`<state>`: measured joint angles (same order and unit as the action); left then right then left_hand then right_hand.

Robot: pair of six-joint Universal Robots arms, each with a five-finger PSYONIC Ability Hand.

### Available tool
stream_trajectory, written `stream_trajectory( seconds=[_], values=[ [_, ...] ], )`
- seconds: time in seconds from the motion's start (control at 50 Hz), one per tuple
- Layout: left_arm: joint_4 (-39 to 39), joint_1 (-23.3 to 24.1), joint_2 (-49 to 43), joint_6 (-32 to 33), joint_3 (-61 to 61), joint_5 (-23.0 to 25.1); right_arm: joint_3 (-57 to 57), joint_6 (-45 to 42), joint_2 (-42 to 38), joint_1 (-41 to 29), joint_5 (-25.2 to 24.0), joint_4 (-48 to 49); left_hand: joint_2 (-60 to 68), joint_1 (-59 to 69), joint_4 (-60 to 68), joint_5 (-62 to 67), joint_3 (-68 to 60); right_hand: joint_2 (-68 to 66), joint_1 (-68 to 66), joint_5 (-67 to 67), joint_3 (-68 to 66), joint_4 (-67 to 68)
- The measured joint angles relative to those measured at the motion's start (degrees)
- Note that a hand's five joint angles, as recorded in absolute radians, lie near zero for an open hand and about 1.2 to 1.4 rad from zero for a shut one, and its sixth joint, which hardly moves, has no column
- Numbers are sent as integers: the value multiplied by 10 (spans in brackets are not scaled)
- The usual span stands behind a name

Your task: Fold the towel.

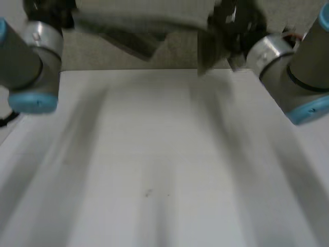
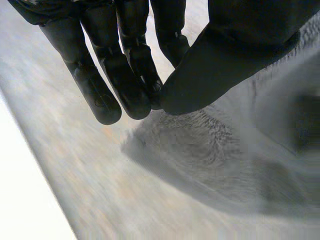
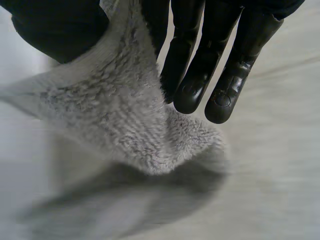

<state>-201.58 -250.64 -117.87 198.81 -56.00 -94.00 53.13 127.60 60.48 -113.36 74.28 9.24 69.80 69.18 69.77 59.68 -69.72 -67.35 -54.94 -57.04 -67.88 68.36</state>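
Note:
A grey fluffy towel (image 1: 139, 20) hangs stretched above the far edge of the white table (image 1: 164, 170), held up between my two arms. In the left wrist view my left hand (image 2: 130, 75) pinches one end of the towel (image 2: 200, 145) between thumb and fingers. My right hand (image 3: 200, 65) grips the other end of the towel (image 3: 125, 115) the same way, with the cloth running up between thumb and fingers. From the head camera the right hand (image 1: 239, 23) appears at the towel's right end. The towel's lower part droops below both hands.
The left arm (image 1: 31, 67) and the right arm (image 1: 293, 72) reach in over the table's far corners. Beyond the table lies a beige floor (image 1: 175, 51).

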Motion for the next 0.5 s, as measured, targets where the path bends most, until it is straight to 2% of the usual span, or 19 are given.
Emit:
stream_trajectory(
  seconds=[0.02,0.14,0.28,0.32,0.36,0.4,0.5],
  values=[
    [2,-3,9,0,-58,15,-5,7,-15,10,-32,-78,0,0,0,0,0,0,0,0,0,0],
    [1,-12,25,1,-208,48,-2,8,-61,24,-91,-232,0,0,0,0,0,0,0,-1,0,0],
    [-14,-16,27,3,-297,54,45,-1,-103,24,-96,-259,0,0,0,0,0,0,0,-1,0,0],
    [-24,-17,27,3,-324,54,73,-7,-121,21,-92,-255,0,0,0,0,0,102,63,88,104,-107],
    [-26,-17,27,3,-330,54,80,-7,-125,20,-90,-254,0,0,0,0,0,111,69,93,110,-114],
    [-30,-19,29,3,-342,54,97,7,-132,19,-86,-246,0,0,0,0,0,302,228,293,308,-312],
    [-32,-27,39,3,-351,53,123,87,-117,22,-82,-219,0,0,0,0,0,326,248,332,340,-346]
  ],
)
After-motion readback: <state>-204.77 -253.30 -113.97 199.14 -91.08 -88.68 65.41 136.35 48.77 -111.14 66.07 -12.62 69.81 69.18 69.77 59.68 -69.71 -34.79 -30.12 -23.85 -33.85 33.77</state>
